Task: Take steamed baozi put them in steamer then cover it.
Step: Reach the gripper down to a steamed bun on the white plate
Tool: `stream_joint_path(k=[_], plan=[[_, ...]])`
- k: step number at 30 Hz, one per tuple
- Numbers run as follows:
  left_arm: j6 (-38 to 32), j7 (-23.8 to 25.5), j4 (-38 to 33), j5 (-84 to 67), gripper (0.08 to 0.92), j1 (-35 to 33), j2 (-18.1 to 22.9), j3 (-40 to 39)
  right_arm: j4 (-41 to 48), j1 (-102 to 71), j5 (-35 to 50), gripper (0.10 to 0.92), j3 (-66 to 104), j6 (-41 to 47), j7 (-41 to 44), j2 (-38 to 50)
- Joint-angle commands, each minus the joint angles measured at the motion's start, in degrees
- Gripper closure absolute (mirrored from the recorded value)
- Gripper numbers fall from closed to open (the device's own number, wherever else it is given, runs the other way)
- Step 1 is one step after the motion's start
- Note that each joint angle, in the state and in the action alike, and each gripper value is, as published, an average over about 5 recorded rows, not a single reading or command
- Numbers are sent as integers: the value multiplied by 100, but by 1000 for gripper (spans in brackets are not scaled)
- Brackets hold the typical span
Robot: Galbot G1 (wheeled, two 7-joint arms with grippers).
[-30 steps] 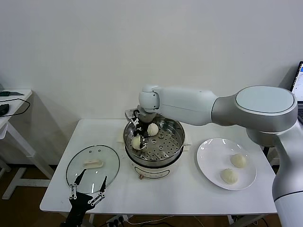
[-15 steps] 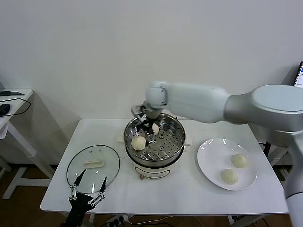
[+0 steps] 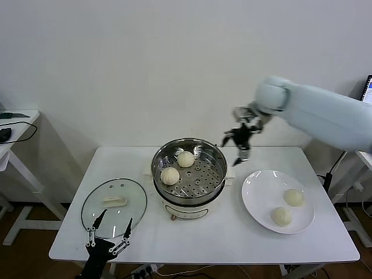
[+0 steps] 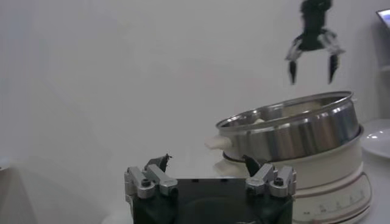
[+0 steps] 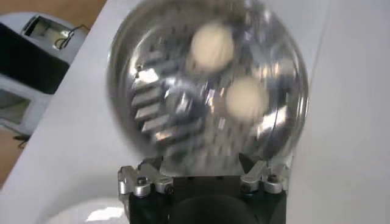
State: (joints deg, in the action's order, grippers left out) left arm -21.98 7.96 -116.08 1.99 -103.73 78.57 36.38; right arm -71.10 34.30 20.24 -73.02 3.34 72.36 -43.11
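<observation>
The steel steamer (image 3: 216,158) stands mid-table on its white base and holds two baozi (image 3: 170,175) (image 3: 185,158) on the perforated tray. Two more baozi (image 3: 293,197) (image 3: 282,216) lie on the white plate (image 3: 258,189) to its right. My right gripper (image 3: 237,147) is open and empty, in the air above the steamer's right rim, between steamer and plate. The right wrist view looks down on the steamer (image 5: 134,79) and its two baozi (image 5: 212,45) (image 5: 247,98). The glass cover (image 3: 96,200) with its white handle lies flat on the table to the left. My left gripper (image 3: 108,228) is open, raised above the table's front-left edge.
A side table (image 3: 17,125) with dark items stands at the far left. A laptop edge (image 3: 367,96) shows at the far right. The wall runs close behind the table. In the left wrist view the steamer (image 4: 292,131) and the right gripper (image 4: 312,61) show farther off.
My right gripper released a baozi in the steamer, rose out and swung right towards the plate. The steamer now holds two loose baozi. The left arm has not moved.
</observation>
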Motion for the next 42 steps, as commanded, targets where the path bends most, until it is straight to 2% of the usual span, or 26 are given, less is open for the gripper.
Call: stream_joint_path(k=[1,10,22,36,42], plan=[[2,2,-83,14,177,-38,2,0,-153,-685,-763,203,18,-452,338,1571],[21,-7,-100,38,177,-50,13,-23,-266,-1442,-1006,203,-12,-422,-181,1670],[25,31,-100,75,177,-101,11,-10,211,-2445,-1170,203,475,-372,-810,1181],[-7,38,-27,116,177,-138,24,-11,379,-2654,-1319,206,533,-326,-992,839],[-14,24,-33,114,177,-132,37,-5,366,-2629,-1407,269,502,-308,-1034,795]])
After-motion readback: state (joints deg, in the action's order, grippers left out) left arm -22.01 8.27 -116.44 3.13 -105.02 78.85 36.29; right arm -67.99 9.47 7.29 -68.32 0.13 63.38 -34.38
